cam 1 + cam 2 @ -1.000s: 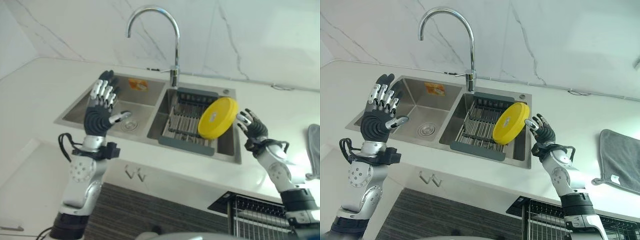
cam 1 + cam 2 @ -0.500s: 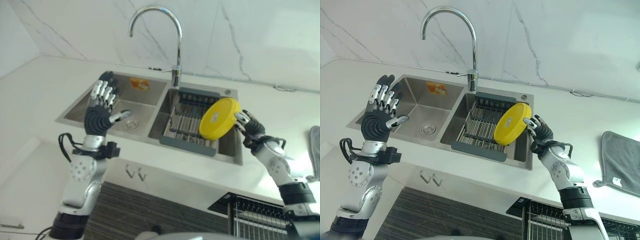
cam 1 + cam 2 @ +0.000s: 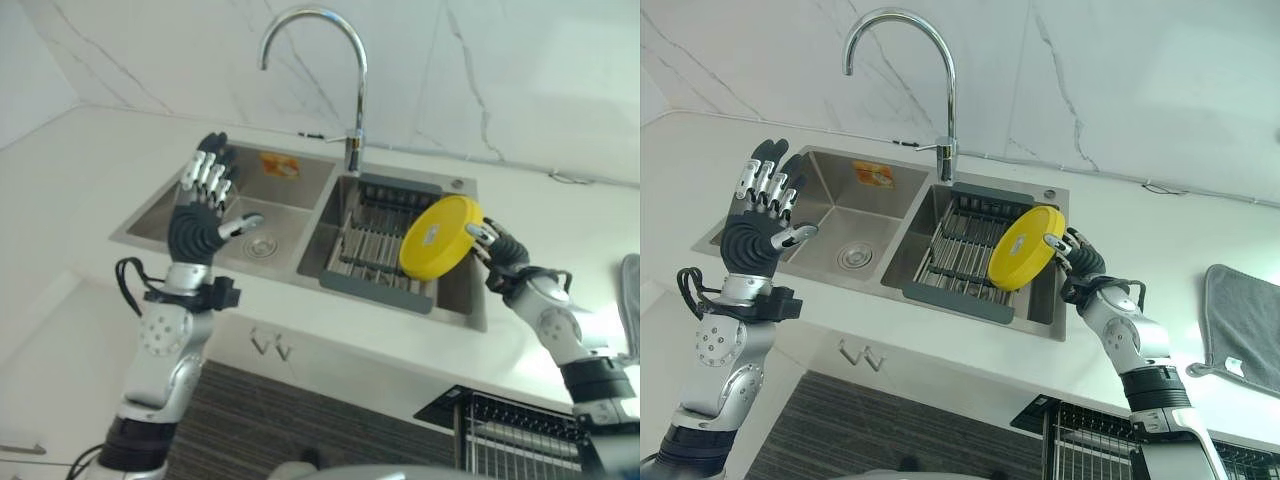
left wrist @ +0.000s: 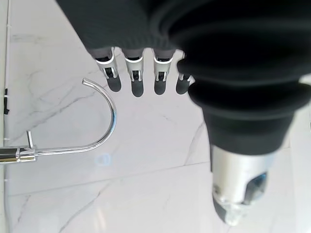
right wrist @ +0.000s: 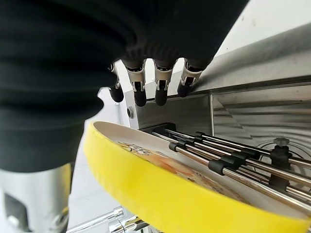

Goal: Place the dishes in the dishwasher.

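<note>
Plate [image 3: 1026,248]: bright yellow, small white label on underside; inner face off-white with a faint orange print.
Rack [image 3: 962,252]: dark grey frame, metal-grey bars with black sleeves.
Sink [image 3: 845,215]: brushed steel grey; orange-yellow sticker [image 3: 872,175] on far wall of left basin.
Tap [image 3: 902,60]: polished chrome.
Wall [image 3: 1120,80]: white marble, thin grey veins.
Counter [image 3: 1140,225]: plain white.
Cloth [image 3: 1243,322]: grey, right side, small white tag.
Floor [image 3: 830,430]: dark grey, fine stripes.
Both hands [image 3: 762,215] [image 3: 1080,258]: silver fingers, dark tips, black ribbed covers.
</note>
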You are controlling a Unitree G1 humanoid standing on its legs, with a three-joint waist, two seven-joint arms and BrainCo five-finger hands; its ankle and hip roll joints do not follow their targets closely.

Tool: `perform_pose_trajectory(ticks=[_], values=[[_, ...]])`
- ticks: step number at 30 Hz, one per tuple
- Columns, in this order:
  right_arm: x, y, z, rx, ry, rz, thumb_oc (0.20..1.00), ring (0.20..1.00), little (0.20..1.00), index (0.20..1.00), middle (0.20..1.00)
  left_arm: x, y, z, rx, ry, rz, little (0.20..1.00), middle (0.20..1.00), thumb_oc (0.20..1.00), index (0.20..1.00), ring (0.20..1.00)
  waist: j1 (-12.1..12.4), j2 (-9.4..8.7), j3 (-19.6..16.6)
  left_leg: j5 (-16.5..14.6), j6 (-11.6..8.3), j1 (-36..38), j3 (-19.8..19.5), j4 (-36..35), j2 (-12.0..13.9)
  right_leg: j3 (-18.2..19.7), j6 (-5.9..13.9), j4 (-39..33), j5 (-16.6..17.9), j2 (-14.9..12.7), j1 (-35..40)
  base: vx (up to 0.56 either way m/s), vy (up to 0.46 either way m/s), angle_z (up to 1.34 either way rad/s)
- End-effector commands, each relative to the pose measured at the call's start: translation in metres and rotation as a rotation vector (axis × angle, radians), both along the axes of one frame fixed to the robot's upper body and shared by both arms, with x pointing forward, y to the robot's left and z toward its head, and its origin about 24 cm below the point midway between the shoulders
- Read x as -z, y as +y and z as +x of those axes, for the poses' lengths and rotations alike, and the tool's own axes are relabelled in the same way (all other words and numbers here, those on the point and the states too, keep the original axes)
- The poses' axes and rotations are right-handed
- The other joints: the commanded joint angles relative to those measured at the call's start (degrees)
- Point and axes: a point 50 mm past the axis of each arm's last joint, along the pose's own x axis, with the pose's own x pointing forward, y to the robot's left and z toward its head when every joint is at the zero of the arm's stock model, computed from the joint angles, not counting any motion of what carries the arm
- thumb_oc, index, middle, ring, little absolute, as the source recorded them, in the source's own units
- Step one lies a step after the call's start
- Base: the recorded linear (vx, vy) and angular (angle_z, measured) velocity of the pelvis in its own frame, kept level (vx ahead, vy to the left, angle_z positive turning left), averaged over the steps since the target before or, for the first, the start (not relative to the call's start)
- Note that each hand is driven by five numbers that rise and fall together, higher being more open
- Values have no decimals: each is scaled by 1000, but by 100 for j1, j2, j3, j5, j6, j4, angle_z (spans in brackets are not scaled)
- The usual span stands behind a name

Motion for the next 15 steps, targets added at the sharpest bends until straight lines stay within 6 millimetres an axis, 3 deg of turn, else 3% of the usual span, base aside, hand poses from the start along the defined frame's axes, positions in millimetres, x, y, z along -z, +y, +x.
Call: perform_pose_trajectory(ticks=[1,15], values=[[-36,1,21,-24,-97,-48,1000,1000,1000,1000,1000,-19,-1,6,14,-75,47,1000,1000,1000,1000,1000,120,-276,-151,-703,231,253,283,-14,-322,13,-101,18,-499,86,291,0,0,0],[-39,8,32,-58,-68,-34,1000,1000,1000,1000,1000,-20,-4,9,26,-60,33,1000,1000,1000,1000,1000,182,-291,-136,-697,223,262,263,-14,-322,-5,-116,18,-511,93,314,-1,0,0]])
